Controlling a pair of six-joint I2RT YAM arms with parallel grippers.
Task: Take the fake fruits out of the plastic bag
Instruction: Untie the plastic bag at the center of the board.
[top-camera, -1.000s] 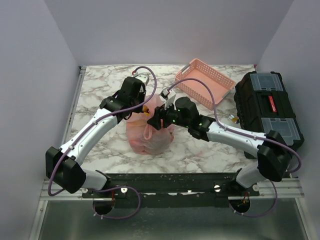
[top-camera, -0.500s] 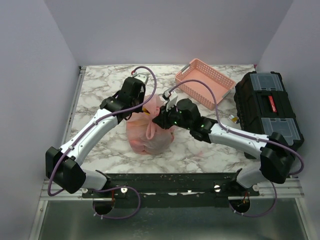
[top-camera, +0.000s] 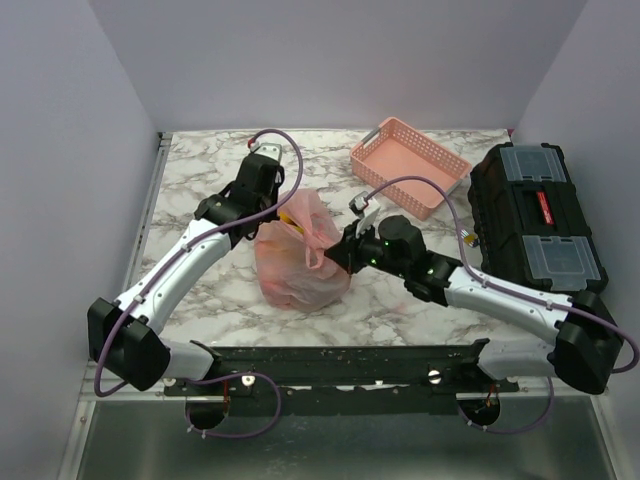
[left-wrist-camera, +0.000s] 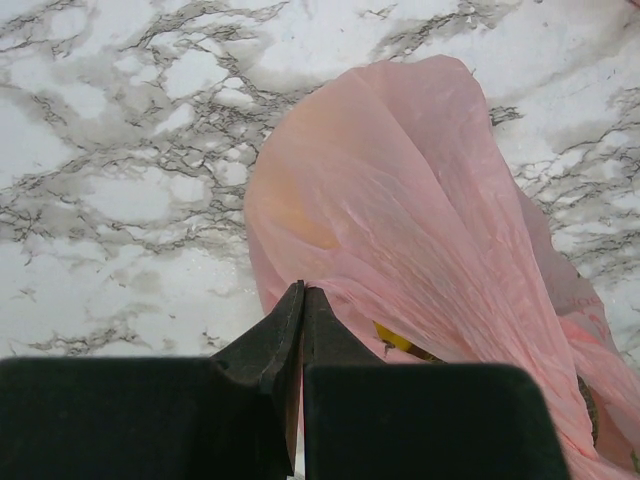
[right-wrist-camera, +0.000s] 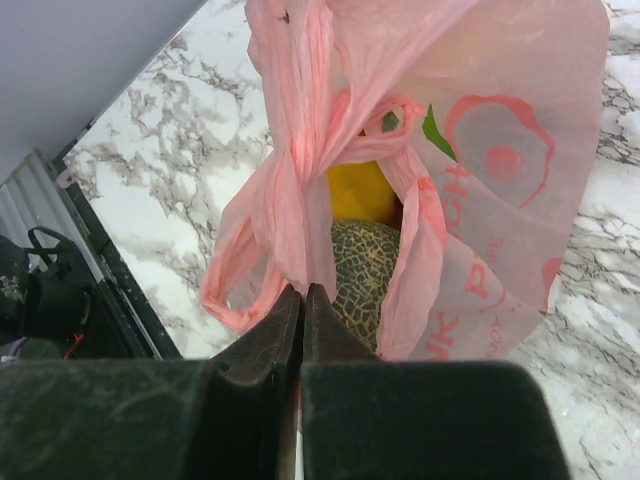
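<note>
While pinching bag (top-camera: 295, 272) with left gripper (left-wrist-camera: 302, 298) and right gripper (right-wrist-camera: 303, 295), bagged melon (right-wrist-camera: 356, 276) lying just beyond right tips.

The plastic bag (top-camera: 300, 265) veils what it holds. Only part of the melon (right-wrist-camera: 360, 275) and a yellow fruit (right-wrist-camera: 362, 190) show.

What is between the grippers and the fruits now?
The pink bag itself. The left gripper and the right gripper are both shut on its plastic; the yellow fruit and the melon sit inside, seen through its open mouth.
</note>
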